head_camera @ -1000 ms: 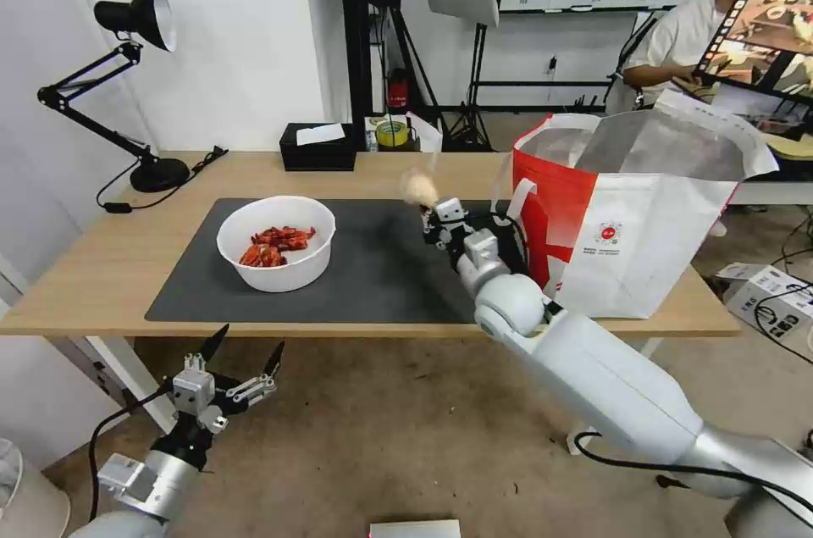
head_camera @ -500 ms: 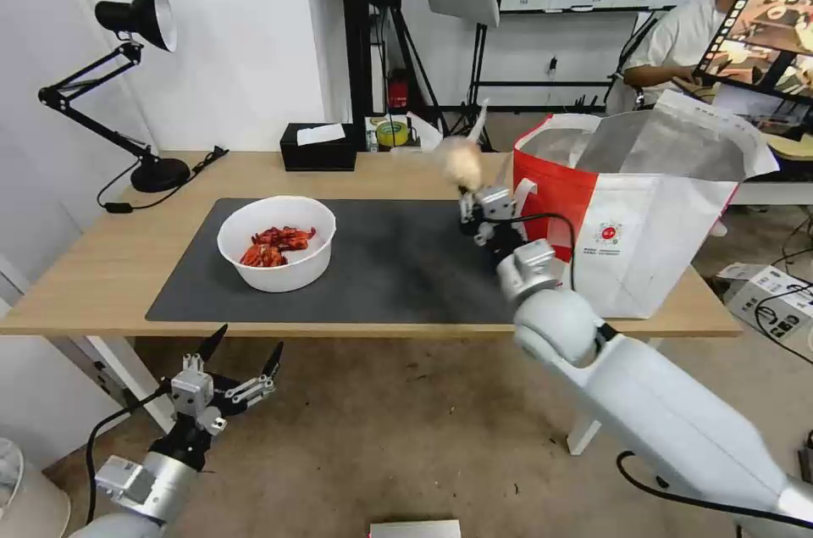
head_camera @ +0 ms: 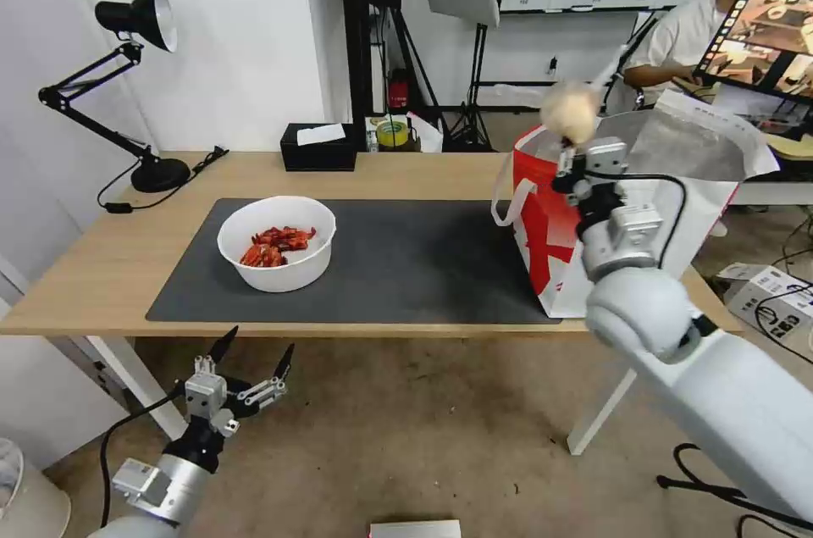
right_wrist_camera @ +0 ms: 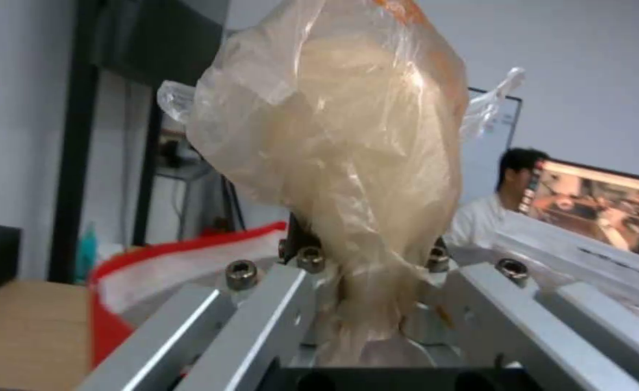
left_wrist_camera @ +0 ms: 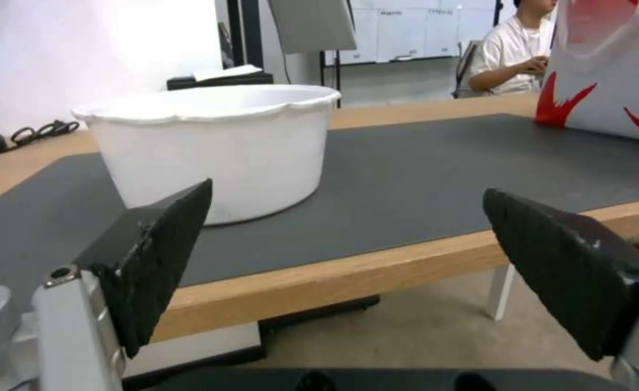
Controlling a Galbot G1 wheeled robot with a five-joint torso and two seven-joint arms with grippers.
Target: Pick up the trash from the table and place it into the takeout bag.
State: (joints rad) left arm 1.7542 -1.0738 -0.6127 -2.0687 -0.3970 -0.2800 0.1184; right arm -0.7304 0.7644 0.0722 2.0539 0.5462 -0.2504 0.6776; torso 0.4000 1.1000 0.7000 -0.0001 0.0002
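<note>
The right gripper point(head_camera: 578, 150) is raised above the near rim of the large boxy red-and-white takeout bag point(head_camera: 559, 241), which stands open at the right end of the long light wood-topped table point(head_camera: 102, 267), its base partly on the right edge of the dark grey rectangular mat point(head_camera: 406, 267). The fingers are clamped together on the twisted neck of a small clear plastic bag of beige food point(head_camera: 569, 110), and the bulging part of that bag sticks up above them.

The step in hand looks like the drop into the bag. To do it well, the gripper should travel further over the silver-lined opening so the load sits over the middle and not over the near rim, since a soft bag let go at the rim could slide down the outside. It also needs to stay clear of the white loop handle point(head_camera: 506, 199) hanging on the bag's left face. Only then should the fingers part.

The left gripper point(head_camera: 247, 362) is held a little above table height, in front of the mat's left corner, its two black fingers point(left_wrist_camera: 160, 255) spread wide apart and holding nothing.

By count: one takeout bag, one bag of beige food in the air, and one white round bowl point(head_camera: 277, 241) of red crayfish shells on the left part of the mat.
</note>
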